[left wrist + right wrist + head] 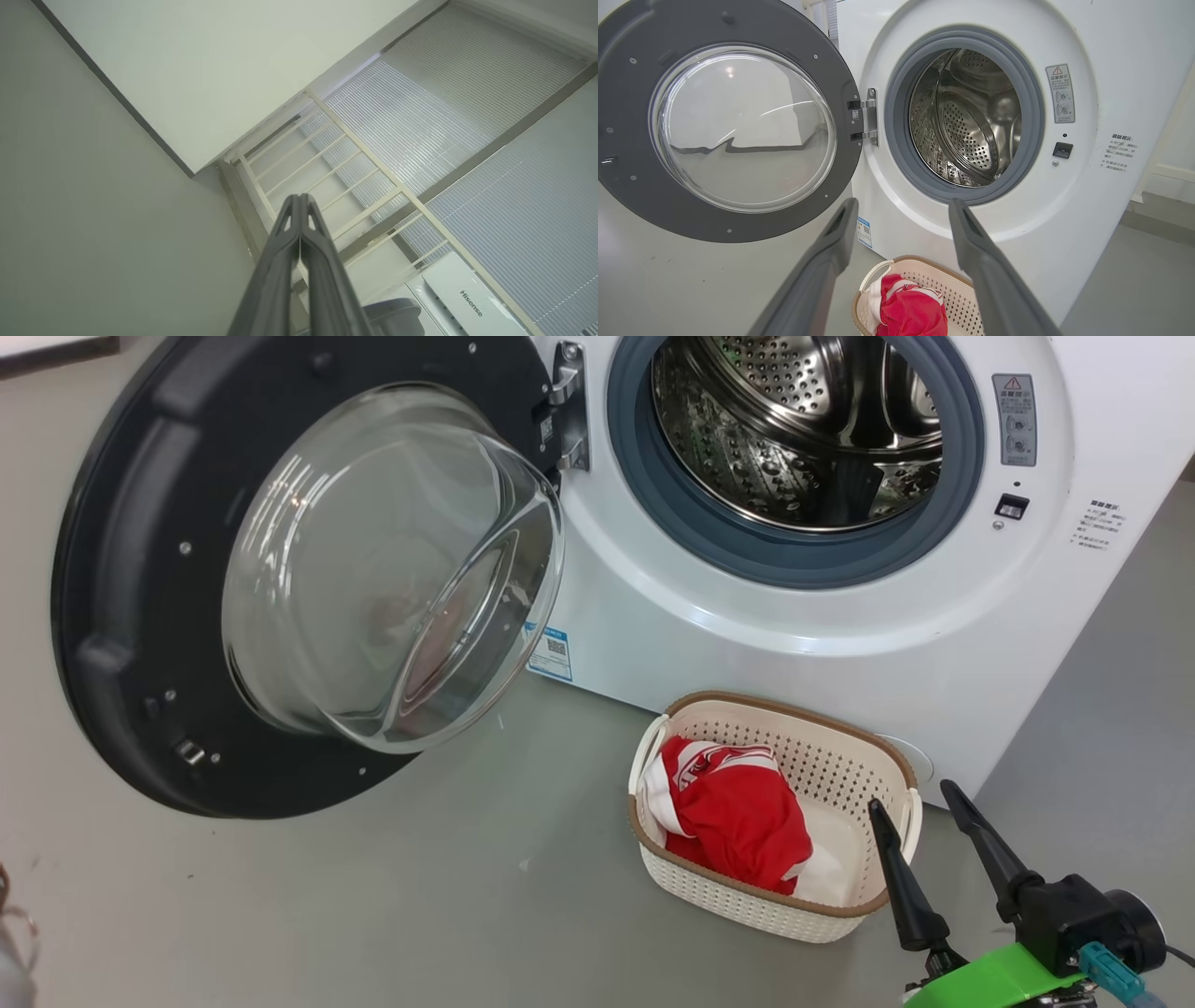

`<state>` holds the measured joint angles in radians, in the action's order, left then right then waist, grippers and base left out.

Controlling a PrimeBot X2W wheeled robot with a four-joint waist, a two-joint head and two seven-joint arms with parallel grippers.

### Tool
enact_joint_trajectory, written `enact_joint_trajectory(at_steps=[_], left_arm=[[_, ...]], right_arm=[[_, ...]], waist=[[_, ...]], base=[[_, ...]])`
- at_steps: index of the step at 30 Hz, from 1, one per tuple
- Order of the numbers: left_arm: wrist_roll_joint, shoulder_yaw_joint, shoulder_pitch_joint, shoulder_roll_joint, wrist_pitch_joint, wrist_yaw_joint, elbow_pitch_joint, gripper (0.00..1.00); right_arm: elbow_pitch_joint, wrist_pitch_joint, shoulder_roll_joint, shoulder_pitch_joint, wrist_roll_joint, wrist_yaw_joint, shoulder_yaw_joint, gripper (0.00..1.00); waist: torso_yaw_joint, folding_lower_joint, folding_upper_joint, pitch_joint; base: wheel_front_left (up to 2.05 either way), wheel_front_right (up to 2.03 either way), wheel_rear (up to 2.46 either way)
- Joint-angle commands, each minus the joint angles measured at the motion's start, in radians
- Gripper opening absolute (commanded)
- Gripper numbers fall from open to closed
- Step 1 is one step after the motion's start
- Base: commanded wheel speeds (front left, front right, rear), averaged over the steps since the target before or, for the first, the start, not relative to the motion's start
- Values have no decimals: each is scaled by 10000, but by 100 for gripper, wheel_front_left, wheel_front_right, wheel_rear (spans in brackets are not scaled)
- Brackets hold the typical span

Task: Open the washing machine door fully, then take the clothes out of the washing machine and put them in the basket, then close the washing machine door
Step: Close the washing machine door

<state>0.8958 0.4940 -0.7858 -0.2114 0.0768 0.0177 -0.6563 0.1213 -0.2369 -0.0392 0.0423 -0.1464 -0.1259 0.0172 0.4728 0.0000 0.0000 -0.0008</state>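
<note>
Clothes (738, 812) are in the basket (794, 709) on the floor (467, 896), washing machine door (140, 616) swung wide. My right claw (910, 795) is spread wide, empty, by the basket; left claw (299, 198) is pinched together, holding nothing.

**Lighting and image quality: serviceable**

Light is bright, even and diffuse from overhead. Shadows are soft, with a faint one at the foot of the basket (794, 707). Glare streaks the glass of the washing machine door (308, 579) and glints off the drum (794, 429). My left gripper (299, 198) and right gripper (903, 201) render soft near the lens. Wrist views bow straight lines at their edges.
</note>
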Motion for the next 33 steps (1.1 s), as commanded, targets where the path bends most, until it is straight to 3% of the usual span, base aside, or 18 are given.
enact_joint_trajectory(at_steps=[1,12,21,33], left_arm=[[227,257,-617,-646,-256,-115,-277,0],[1045,482,-1827,-1227,-2116,-813,-2812,0],[1172,246,-2064,-1456,-3158,-521,-3653,0],[1580,133,-2104,-1343,-4660,-40,-4405,0]], right_arm=[[-342,28,-110,-143,222,-48,228,100],[-573,249,-110,-268,399,-48,394,100],[-578,247,-110,-331,442,-48,387,100],[-617,235,-110,-326,447,-48,357,100]], waist=[[-29,0,0,39],[-429,0,0,358],[-650,0,0,541],[-590,0,0,559]], base=[[0,0,0],[0,0,0],[0,0,0],[0,0,0]])
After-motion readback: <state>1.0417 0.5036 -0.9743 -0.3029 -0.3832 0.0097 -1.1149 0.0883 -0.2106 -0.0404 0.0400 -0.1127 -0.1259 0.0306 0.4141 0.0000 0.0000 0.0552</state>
